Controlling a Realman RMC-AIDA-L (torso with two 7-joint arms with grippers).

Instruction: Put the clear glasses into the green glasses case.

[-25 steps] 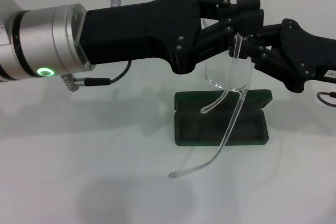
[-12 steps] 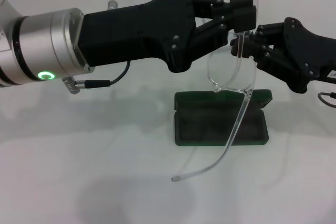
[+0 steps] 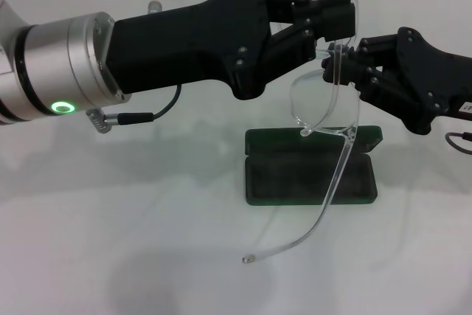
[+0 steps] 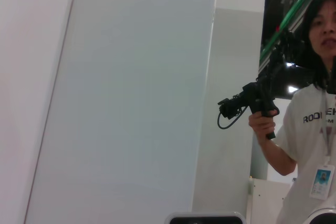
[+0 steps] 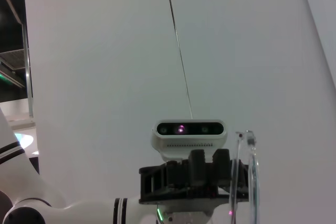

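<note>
The clear glasses (image 3: 324,105) hang in the air above the green glasses case (image 3: 280,175), which lies open on the white table with its lid tipped back. My left gripper (image 3: 332,12) reaches in from the left and is shut on the glasses' shorter-looking arm. From the right, my right gripper (image 3: 338,64) pinches the glasses at the lens edge. One long clear arm (image 3: 335,182) droops down in front of the case, its tip well above the table. In the right wrist view, the glasses' edge (image 5: 253,177) shows beside the left gripper (image 5: 194,182).
A black cable (image 3: 140,116) hangs under my left wrist. The white table (image 3: 110,204) spreads around the case, with a tiled wall behind. In the left wrist view a person (image 4: 310,129) holding a camera stands off the table.
The shorter clear arm that hung over the case a second ago now shows in front of the lower lens. The lens has shifted slightly, and the long arm's tip has dropped lower. The left gripper moved a little left.
</note>
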